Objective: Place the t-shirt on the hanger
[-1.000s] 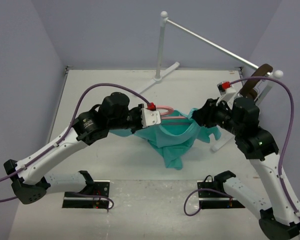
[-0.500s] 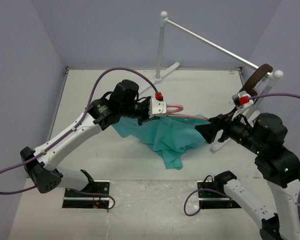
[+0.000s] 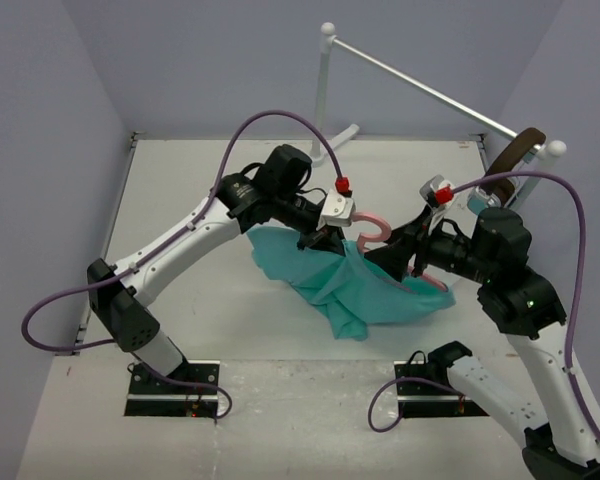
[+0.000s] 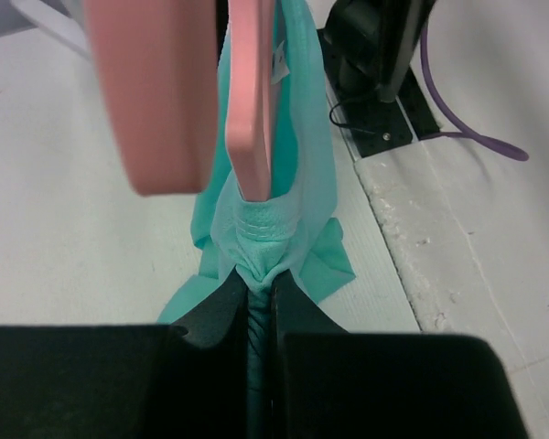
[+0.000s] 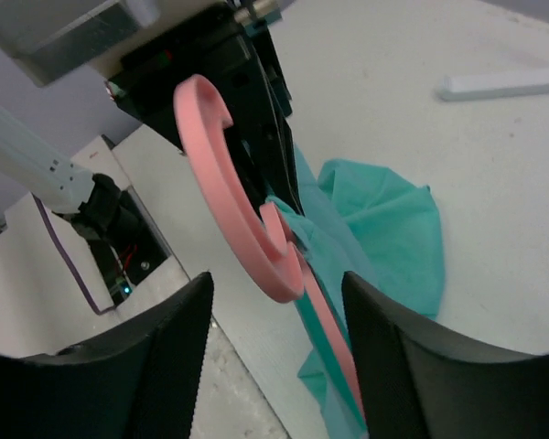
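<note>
Teal t-shirt (image 4: 265,229) — bunched cloth pinched in left gripper (image 4: 256,285) jaws; right gripper (image 5: 274,302) jaws wide around hanger (image 5: 215,174), ungripped — hanger may slide out and drop.

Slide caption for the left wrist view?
Teal t-shirt pinched in the shut left hand, pink hanger just beyond.

Robot lab cell: 2 arms (image 3: 180,245) bolted to white table (image 3: 190,175), plain lavender walls (image 3: 180,60) around.

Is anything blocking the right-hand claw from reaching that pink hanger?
Nothing visible does. The hanger has one arm in the gap between the fingers of the open right gripper; the t-shirt hangs below, pinched by the left gripper.
</note>
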You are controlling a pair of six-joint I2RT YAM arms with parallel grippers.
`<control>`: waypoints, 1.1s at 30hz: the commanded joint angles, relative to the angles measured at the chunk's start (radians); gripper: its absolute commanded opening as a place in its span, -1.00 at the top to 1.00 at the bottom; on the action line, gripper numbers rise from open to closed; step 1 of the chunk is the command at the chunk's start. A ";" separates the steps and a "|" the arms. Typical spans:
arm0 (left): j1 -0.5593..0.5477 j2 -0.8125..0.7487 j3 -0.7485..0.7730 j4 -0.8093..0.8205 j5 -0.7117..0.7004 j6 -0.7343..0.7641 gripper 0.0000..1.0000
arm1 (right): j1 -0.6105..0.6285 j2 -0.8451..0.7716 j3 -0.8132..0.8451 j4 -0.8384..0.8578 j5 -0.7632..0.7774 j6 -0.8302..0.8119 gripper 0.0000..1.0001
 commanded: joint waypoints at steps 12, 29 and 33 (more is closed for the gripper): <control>0.029 0.010 0.062 -0.106 0.049 0.054 0.85 | 0.011 -0.111 -0.153 0.421 -0.092 -0.037 1.00; 0.217 -0.379 -0.369 0.373 -0.454 -0.197 0.30 | 0.011 -0.273 0.004 0.154 0.189 -0.072 1.00; 0.233 -0.372 -0.356 0.370 -0.463 -0.213 0.90 | 0.010 -0.275 0.010 0.139 0.196 -0.078 1.00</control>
